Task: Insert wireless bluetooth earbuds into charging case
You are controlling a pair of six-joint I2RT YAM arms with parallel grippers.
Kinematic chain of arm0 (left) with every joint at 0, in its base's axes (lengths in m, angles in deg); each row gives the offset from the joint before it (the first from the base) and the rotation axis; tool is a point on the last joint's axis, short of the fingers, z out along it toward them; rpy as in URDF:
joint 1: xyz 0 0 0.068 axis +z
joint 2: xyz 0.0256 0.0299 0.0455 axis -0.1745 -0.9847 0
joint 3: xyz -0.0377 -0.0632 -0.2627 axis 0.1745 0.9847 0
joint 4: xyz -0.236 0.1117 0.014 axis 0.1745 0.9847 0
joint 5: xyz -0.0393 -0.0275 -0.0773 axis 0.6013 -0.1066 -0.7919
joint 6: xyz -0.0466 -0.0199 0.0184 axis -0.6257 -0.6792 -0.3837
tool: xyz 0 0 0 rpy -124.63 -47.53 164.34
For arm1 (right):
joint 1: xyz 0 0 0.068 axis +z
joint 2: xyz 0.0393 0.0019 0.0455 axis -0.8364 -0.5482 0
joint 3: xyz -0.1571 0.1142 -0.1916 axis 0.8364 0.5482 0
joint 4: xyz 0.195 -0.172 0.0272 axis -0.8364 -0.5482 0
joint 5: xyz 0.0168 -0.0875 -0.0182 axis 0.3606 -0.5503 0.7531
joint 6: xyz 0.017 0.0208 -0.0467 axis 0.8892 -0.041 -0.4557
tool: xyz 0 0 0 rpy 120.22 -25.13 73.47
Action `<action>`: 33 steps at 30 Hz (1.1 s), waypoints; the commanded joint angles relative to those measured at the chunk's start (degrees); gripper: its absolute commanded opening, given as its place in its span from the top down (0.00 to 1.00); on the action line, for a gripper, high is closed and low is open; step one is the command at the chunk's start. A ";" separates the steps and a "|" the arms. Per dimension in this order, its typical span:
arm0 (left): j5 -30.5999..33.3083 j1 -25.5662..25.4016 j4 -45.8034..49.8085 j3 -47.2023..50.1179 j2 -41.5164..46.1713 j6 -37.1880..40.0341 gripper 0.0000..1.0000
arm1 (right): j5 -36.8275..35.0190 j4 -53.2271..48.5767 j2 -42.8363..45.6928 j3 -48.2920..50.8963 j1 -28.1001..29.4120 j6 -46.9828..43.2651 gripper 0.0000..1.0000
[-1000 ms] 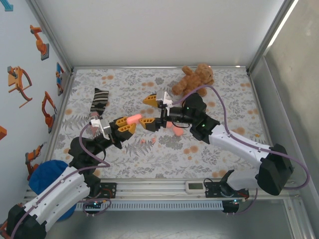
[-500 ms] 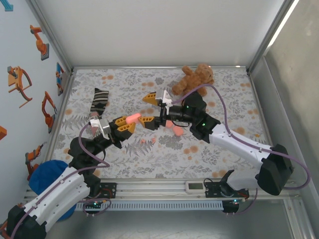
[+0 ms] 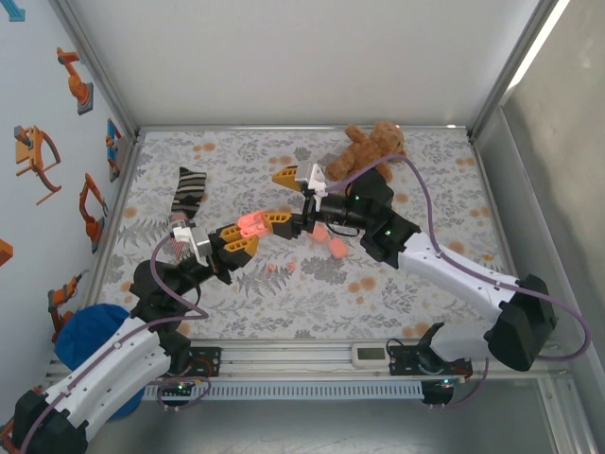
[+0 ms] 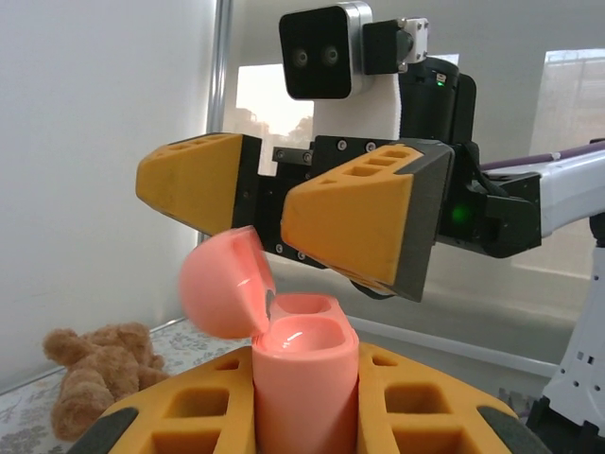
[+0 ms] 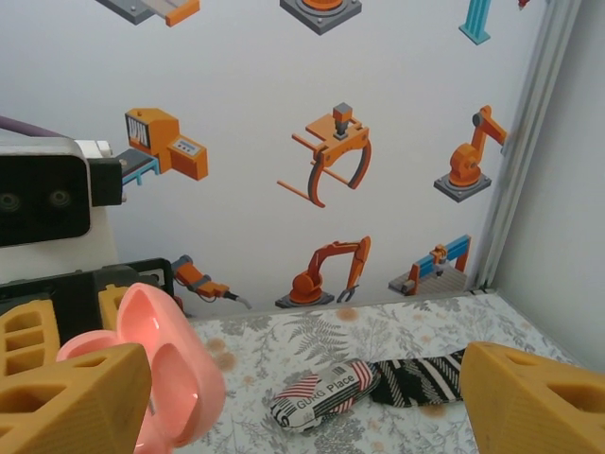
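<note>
Left claw (image 3: 243, 235) is clamped on the pink charging case (image 4: 302, 369). The case stands upright between its orange fingers (image 4: 189, 411), with the lid (image 4: 219, 284) flipped open to one side. Right claw (image 3: 281, 197) has its jaws wide apart and grips nothing; one finger (image 4: 364, 218) is just over the case mouth. Two earbuds (image 3: 274, 270) (image 3: 291, 266) lie on the floral cloth (image 3: 425, 189) near the left claw tip, apart from both claws. Two loose pink pieces lie beside the right claw.
</note>
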 commanded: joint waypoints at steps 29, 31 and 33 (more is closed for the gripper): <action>4.83 -0.27 5.50 -0.68 1.62 3.55 1.00 | -26.88 -16.23 15.31 6.88 -0.26 -5.02 0.00; 4.96 -0.31 6.29 -0.68 2.05 3.72 1.00 | -29.26 -17.73 15.35 7.09 -0.25 -4.76 0.01; 5.01 -0.31 7.01 -0.53 2.69 3.81 1.00 | -31.88 -19.96 15.08 6.67 -0.25 -4.05 0.00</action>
